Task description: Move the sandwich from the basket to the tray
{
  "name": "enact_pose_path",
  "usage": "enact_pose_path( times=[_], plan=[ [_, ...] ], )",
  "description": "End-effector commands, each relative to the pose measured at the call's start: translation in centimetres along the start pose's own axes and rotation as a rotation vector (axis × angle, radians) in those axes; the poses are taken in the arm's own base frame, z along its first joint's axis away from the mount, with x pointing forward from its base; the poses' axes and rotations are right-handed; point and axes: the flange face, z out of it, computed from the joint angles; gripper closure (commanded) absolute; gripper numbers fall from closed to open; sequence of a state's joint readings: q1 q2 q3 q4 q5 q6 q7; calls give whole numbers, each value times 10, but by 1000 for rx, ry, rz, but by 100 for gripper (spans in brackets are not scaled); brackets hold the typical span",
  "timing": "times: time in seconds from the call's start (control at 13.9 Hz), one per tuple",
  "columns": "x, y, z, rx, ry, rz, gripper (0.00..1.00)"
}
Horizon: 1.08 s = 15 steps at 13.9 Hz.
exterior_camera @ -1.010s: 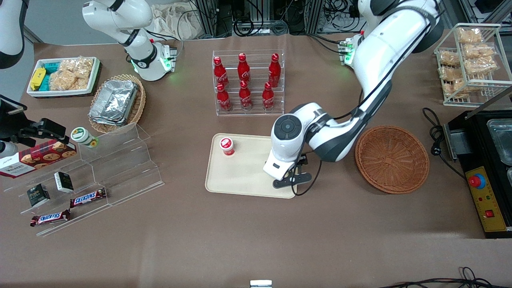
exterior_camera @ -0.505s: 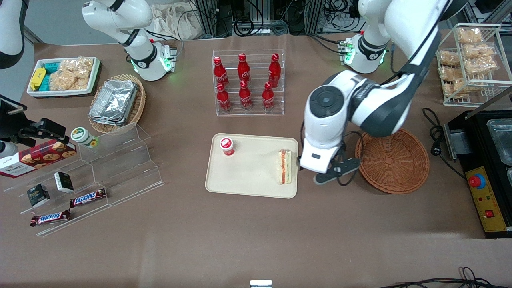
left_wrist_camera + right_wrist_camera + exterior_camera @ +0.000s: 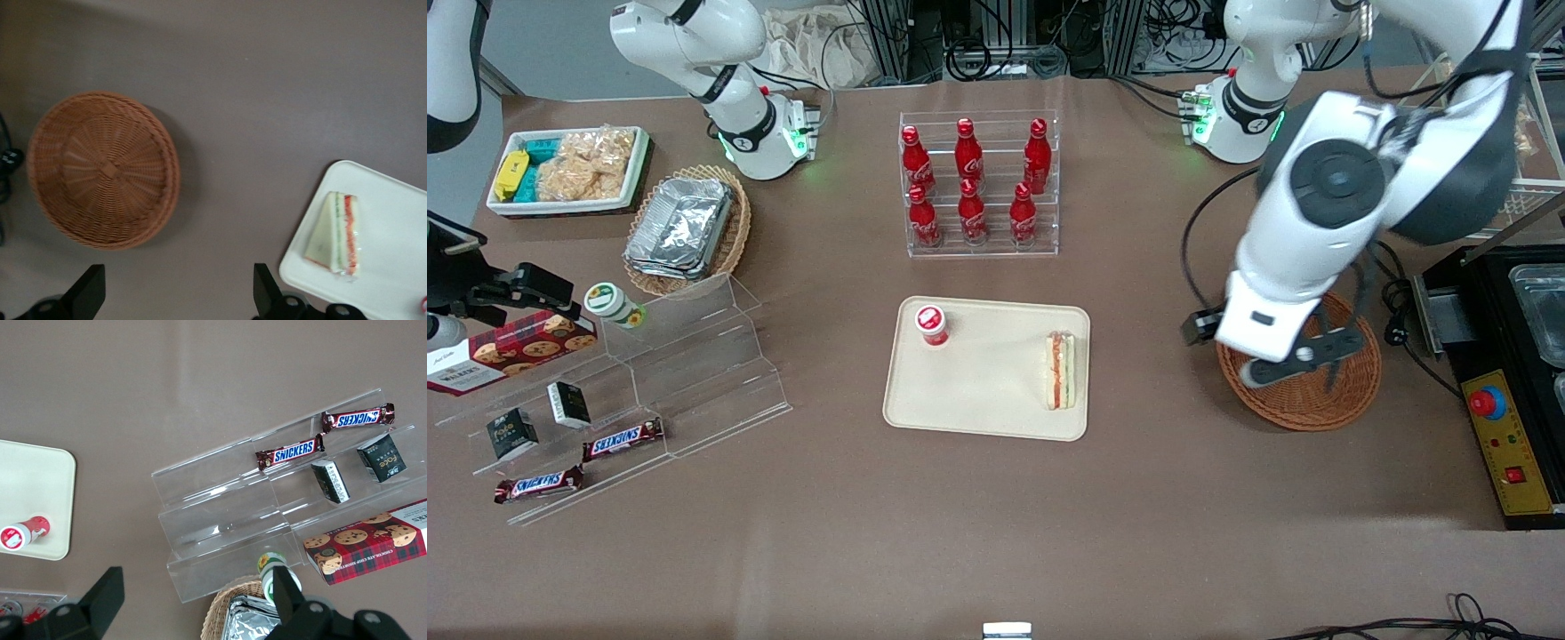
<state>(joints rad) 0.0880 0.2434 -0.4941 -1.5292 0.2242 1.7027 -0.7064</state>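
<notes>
the sandwich (image 3: 1061,371) lies flat on the tray (image 3: 978,400), at the tray's end nearest the basket (image 3: 1303,391), its red and green filling stripes facing up along one long edge. in the wrist view the sandwich (image 3: 335,233) shows as a wedge just inside the tray (image 3: 387,267) rim. a small red-capped cup (image 3: 932,324) stands on the same tray, at the corner toward the parked arm's end and well apart from the sandwich.

the claw (image 3: 1294,360) hangs above the basket, raised off the bench (image 3: 996,516), with nothing between its fingers. the wrist view shows the two black fingertips (image 3: 90,290) spread wide apart, so the claw is released and empty. the basket (image 3: 103,170) has nothing in it; its woven bottom is bare.

farther from the front camera than the tray, a clear rack holds six red bottles (image 3: 971,182). toward the parked arm's end sit clear steps (image 3: 694,356) with two snickers bars (image 3: 623,438) and a tan basket of foil containers (image 3: 685,227).
</notes>
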Motion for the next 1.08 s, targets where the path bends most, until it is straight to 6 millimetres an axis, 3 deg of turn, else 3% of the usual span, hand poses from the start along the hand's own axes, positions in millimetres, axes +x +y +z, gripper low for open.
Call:
enact_pose_path(
  times=[0.0, 0.22, 0.36, 0.58, 1.01],
  plan=[
    [-6, -74, -20, -10, -7, 56, 0],
    [-6, -150, -40, -58, -4, 89, 0],
    [-10, -187, -49, -66, -4, 110, 0],
    [-25, -219, -62, -101, 0, 113, 0],
    [-26, -249, -74, -143, -42, 145, 0]
  ],
)
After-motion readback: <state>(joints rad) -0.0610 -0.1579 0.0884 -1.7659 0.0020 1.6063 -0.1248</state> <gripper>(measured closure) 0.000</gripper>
